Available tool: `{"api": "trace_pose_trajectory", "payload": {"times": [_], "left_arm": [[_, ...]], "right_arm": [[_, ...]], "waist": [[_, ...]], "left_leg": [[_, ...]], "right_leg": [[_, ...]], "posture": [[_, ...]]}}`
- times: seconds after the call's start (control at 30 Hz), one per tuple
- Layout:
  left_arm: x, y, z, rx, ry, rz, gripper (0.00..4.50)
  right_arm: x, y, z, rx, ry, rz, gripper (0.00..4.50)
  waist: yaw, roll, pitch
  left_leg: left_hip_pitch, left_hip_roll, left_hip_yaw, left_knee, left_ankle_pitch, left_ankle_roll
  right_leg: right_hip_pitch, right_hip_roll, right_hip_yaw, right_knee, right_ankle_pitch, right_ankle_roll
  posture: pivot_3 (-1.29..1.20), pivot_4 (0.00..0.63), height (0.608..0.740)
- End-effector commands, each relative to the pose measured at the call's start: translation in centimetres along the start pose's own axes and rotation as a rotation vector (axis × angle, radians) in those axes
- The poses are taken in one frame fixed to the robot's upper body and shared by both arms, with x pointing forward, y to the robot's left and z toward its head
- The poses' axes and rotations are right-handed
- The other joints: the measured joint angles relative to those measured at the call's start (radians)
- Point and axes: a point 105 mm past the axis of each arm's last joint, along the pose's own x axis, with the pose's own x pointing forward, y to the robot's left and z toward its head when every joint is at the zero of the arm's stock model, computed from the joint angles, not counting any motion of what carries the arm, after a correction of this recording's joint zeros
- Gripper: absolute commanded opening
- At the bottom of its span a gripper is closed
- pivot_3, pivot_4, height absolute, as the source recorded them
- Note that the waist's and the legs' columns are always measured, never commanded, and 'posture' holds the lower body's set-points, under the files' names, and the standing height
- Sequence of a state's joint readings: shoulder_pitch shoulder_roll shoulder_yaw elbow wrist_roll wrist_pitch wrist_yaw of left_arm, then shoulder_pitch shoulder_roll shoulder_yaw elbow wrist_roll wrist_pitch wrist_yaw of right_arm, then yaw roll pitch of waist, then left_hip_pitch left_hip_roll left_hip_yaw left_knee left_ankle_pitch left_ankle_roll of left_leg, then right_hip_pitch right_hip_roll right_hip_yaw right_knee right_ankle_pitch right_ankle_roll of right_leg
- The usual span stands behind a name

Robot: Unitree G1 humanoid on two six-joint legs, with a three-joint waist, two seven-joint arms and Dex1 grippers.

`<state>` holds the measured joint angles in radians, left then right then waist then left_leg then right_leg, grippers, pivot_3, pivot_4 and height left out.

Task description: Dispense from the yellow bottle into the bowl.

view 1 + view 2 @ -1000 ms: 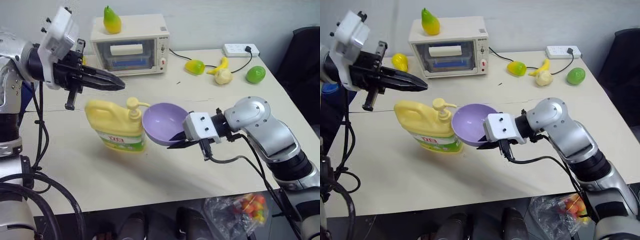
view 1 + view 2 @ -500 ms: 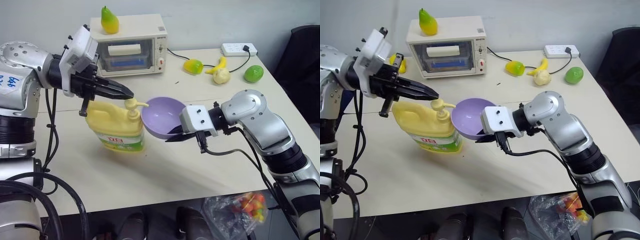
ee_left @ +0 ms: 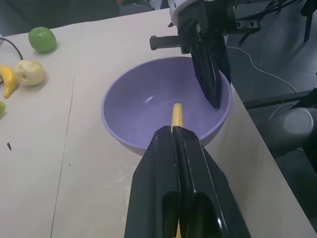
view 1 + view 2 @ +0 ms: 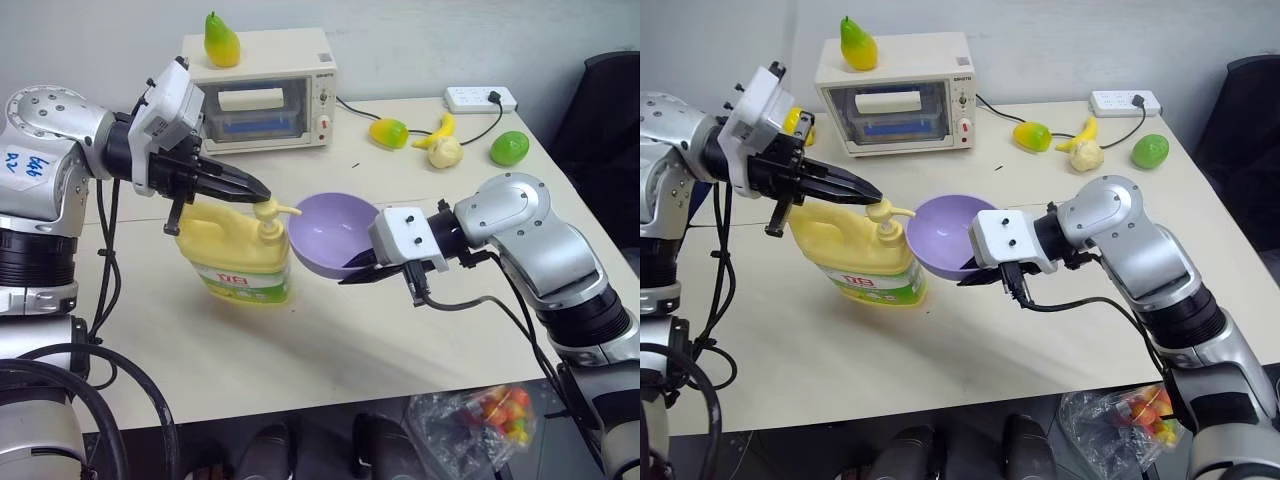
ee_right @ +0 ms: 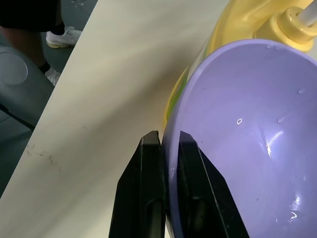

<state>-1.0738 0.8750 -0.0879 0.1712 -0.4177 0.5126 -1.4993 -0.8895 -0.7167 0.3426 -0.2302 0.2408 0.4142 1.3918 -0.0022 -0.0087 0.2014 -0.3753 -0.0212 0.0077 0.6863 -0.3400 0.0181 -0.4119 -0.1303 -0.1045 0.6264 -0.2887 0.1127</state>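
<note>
The right gripper (image 4: 352,272) pinches the bowl (image 4: 335,232) by its rim, beside the yellow bottle (image 4: 235,248); the left gripper (image 4: 260,190), fingers pressed together, rests atop the bottle's pump.

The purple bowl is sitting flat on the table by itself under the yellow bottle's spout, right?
Not by itself: the right gripper pinches the smooth lavender plastic bowl's rim, shown in the right wrist view. It does sit under the pale-yellow pump jug's spout.
</note>
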Motion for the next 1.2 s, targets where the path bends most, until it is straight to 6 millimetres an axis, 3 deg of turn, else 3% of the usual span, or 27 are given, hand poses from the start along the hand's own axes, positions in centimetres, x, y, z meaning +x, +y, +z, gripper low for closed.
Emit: {"api": "trace_pose_trajectory", "payload": {"times": [0.03,0.47,0.63,1.2], "left_arm": [[-0.3,-0.1,0.9,0.042,-0.003,0.003,0.05],[0.1,-0.5,-0.1,0.047,0.035,-0.02,0.05],[0.5,-1.1,-2.3,0.073,0.123,-0.049,0.05],[1.9,-0.9,-3.5,0.01,0.109,-0.04,0.05]], "right_arm": [[-1.2,-1.0,1.8,-0.07,-0.033,-0.047,0.0],[-1.5,-1.4,2.0,-0.085,-0.024,-0.055,0.0],[-1.3,-1.5,1.8,-0.081,-0.023,-0.058,0.0],[-0.5,-0.8,1.8,-0.074,-0.026,-0.02,0.0]], "waist": [[0.0,0.0,0.0],[0.0,0.0,0.0],[0.0,0.0,0.0],[0.001,0.0,0.0]], "left_leg": [[0.0,0.0,0.0,0.0,0.0,0.0],[0.0,0.0,0.0,0.0,0.0,0.0],[0.001,0.0,0.0,0.0,0.0,0.0],[0.003,0.0,0.0,0.002,0.0,0.0]], "right_leg": [[0.0,0.0,0.0,0.0,0.0,0.0],[0.0,0.0,0.0,0.0,0.0,0.0],[0.0,0.0,0.0,0.0,0.0,0.0],[0.004,0.0,0.0,0.001,0.0,0.0]], "posture": [[0.0,0.15,0.74],[0.0,0.15,0.74],[0.0,0.15,0.74],[0.0,0.15,0.74]]}}
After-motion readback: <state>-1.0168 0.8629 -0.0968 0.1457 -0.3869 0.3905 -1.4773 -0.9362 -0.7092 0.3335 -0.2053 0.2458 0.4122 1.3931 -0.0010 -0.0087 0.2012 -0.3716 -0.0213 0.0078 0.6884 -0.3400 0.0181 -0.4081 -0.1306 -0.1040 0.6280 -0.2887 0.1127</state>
